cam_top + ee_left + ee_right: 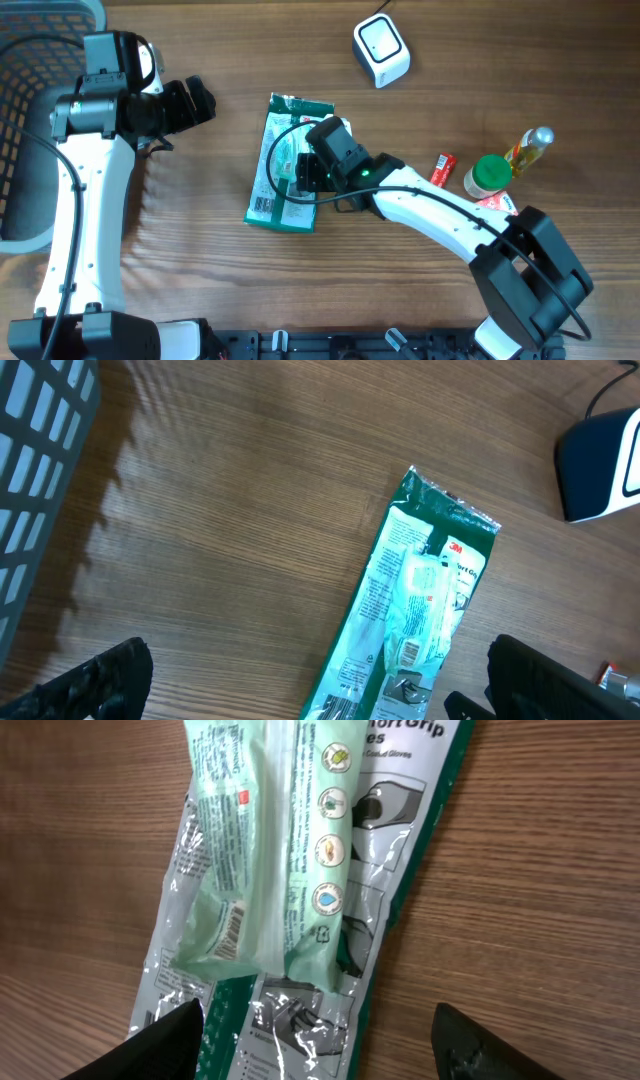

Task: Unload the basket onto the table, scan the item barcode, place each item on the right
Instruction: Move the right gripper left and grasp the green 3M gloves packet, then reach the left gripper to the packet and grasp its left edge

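The green glove package [285, 165] [400, 610] [290, 850] lies flat on the wooden table [240, 50], to the left of the white scanner [381, 50] and nearer to the arm bases than it. A barcode [232, 928] on a small pack on top of the package faces up. I see my right gripper [305, 172] [325, 1040] just above the package, jaws well apart and holding nothing. My left gripper [200, 100] [320, 690], farther left of the scanner, is spread wide and empty. Right of the scanner and nearer to the bases stand a green-lid jar [488, 176] and a bottle [528, 149]. The grey basket [25, 120] is at the far left.
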Robot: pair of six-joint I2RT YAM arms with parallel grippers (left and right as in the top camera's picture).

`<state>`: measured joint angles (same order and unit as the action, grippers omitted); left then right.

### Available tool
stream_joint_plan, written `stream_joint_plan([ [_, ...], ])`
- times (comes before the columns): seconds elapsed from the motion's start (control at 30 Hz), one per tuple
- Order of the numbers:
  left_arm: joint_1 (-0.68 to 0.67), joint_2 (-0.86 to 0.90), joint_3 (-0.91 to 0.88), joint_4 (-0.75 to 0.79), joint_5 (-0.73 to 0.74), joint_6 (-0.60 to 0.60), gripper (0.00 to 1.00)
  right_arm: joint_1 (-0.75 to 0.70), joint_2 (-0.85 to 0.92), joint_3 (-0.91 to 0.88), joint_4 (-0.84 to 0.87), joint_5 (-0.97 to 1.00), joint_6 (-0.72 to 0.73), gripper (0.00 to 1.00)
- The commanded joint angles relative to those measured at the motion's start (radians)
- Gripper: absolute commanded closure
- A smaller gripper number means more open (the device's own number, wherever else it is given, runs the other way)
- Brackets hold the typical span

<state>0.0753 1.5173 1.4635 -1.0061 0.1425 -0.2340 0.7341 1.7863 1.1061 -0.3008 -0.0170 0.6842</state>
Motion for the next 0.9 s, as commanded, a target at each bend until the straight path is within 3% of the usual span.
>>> stream_joint_plan([
  [0.0,0.008,-0.002,0.008,0.01,-0.002,0.005,0.0,-0.013,0.023,-0.002,-0.009,0.016,-0.003,0.27],
  [0.2,0.007,-0.002,0.008,0.015,0.009,0.005,0.0,-0.067,0.023,-0.002,-0.071,0.008,0.007,0.31],
  [0.33,0.005,0.008,0.007,-0.003,0.098,0.006,0.0,-0.103,0.023,-0.002,-0.079,-0.055,0.007,0.31],
  [0.47,-0.017,0.021,-0.028,-0.004,0.108,0.005,0.21,-0.117,0.023,-0.002,-0.09,-0.063,0.007,0.31],
  [0.53,-0.03,0.029,-0.057,-0.005,0.108,0.004,0.39,-0.117,0.023,-0.002,-0.101,-0.058,0.006,0.31],
  [0.57,-0.038,0.033,-0.073,-0.005,0.107,-0.001,0.42,-0.117,0.023,-0.002,-0.105,-0.058,0.006,0.31],
  [0.87,-0.145,0.09,-0.236,0.106,0.108,-0.01,0.44,-0.117,0.024,-0.002,-0.112,-0.055,0.006,0.3],
])
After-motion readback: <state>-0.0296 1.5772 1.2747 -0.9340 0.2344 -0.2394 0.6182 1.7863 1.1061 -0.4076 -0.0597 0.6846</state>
